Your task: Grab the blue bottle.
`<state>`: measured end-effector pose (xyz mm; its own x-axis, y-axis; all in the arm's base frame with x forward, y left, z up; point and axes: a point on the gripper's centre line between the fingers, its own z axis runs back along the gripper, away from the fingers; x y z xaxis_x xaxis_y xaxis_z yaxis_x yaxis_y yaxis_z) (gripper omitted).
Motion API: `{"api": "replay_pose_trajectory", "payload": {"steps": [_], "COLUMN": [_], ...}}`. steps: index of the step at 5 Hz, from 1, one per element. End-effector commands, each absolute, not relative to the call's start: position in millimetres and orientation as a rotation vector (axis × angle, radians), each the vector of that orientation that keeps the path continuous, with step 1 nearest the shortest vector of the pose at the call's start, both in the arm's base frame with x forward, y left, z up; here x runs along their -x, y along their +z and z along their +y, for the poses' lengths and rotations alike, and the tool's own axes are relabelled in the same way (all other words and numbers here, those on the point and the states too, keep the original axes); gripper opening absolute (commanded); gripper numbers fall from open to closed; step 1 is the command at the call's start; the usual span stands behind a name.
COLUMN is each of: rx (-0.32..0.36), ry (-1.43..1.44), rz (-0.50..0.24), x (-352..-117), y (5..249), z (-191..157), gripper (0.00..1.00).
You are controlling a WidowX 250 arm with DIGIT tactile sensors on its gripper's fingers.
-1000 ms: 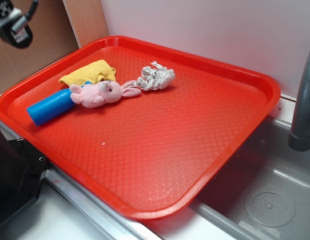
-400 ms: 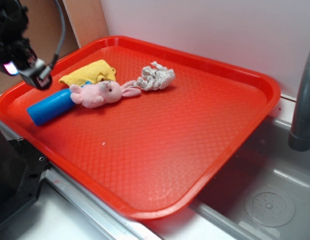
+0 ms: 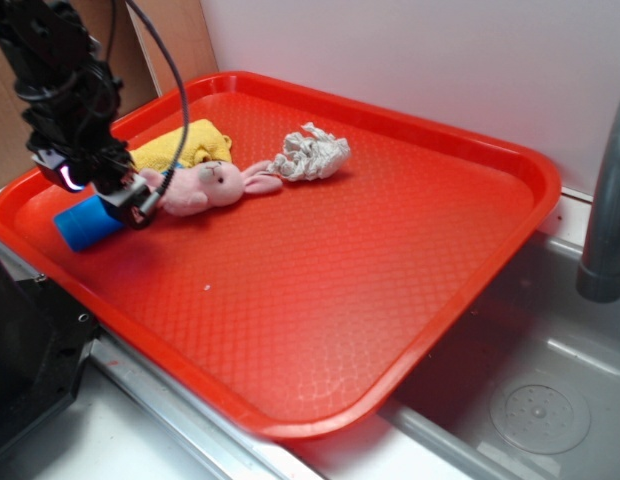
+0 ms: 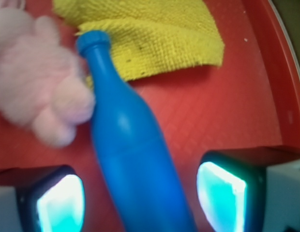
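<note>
While the pincer hangs wide open astride it, the blue bottle, lying on the red tray against the pink bunny, looks light, rigid and slippery, best gripped mid-body.

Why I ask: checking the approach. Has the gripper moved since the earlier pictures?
Yes. In the exterior view the gripper has come down and rightward from the upper left corner, over the red tray's left rim, to the blue bottle.

Kitchen sink area, steel basin, grey faucet, red tray
</note>
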<state>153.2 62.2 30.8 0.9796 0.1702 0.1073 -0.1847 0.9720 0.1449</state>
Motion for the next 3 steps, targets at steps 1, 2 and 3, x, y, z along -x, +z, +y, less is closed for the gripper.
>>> {"api": "replay_pose_trajectory", "payload": {"steps": [1,2,3], "rx": [-0.147,-0.130,-0.146], "ry": [0.184,0.171,0.166], "rz": [-0.094,-0.102,-0.099], "x": [-159.8,-158.5,-158.4], "y": [20.9,22.7,42.2], "z": [68.0,69.1,65.5], "gripper": [0.03,0.00,0.00]}}
